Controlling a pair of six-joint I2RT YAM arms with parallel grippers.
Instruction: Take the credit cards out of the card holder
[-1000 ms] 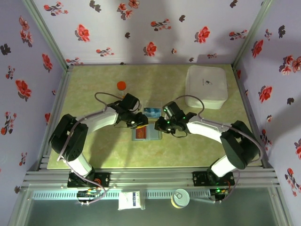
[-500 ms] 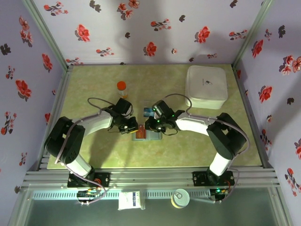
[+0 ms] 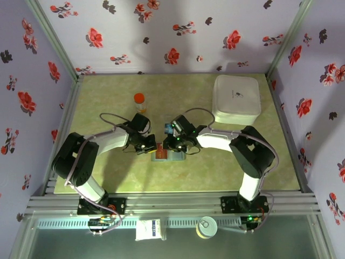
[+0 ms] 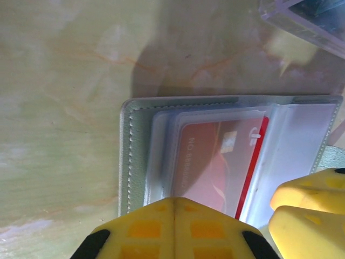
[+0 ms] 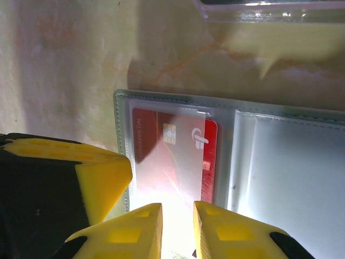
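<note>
Pinning card holder (image 4: pixel 135 156), left jaws closed, right jaws barely parted on red card (image 5: pixel 156 145) — risking dragging holder if slipping.

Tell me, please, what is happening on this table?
An open card holder lies flat on the table. A red card is tucked in its left panel and is not yet out. The left gripper is shut and sits at the holder's left edge, apparently pressing it down. The right gripper is at the card's near end, with a narrow gap between its fingers, probably about to pull the card out.
</note>
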